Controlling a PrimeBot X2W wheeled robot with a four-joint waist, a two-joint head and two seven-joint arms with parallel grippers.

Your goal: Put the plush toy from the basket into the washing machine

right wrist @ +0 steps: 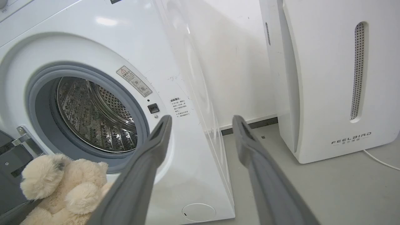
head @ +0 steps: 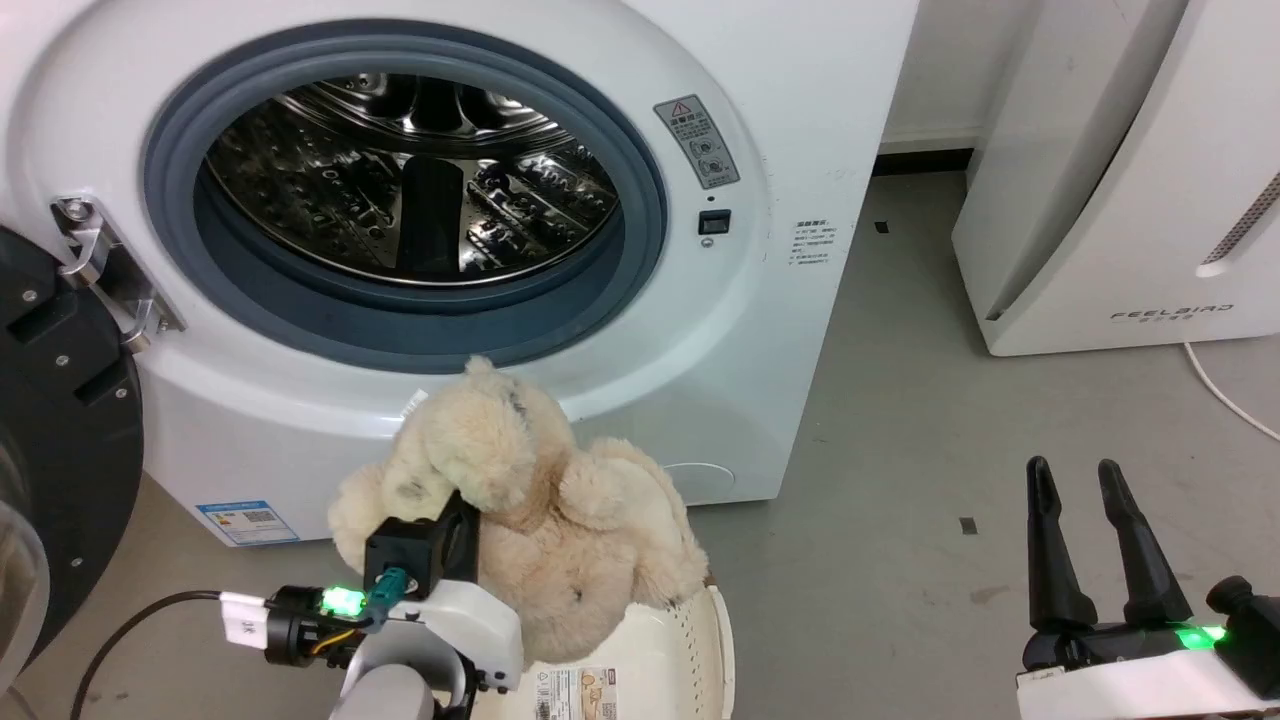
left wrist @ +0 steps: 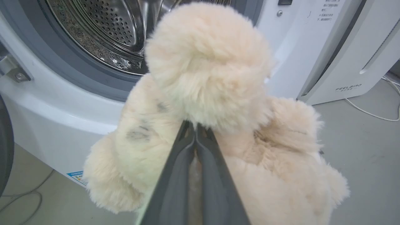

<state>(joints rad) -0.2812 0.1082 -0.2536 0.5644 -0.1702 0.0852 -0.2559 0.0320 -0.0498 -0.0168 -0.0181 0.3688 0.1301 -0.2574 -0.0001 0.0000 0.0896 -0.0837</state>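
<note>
Head view: the shaggy cream toy (head: pixel 540 520) is held over the perforated plastic basket (head: pixel 680 650), just before the washer (head: pixel 760 300) and below its grey-gasketed porthole and shiny steel drum (head: pixel 420 170). The black door (head: pixel 60 450) stands open at left and a white appliance (head: pixel 1100 200) stands at right. The left gripper (left wrist: pixel 195 131) pinches the toy's fur, pointing toward the drum; the right gripper (head: pixel 1072 465) is low over the grey floor (head: pixel 900 480), its fingers spread.

The plush toy (head: pixel 560 520) is over the basket (head: pixel 690 650), before the washing machine (head: pixel 780 150), door (head: pixel 60 470) left, appliance (head: pixel 1120 200) right.
</note>
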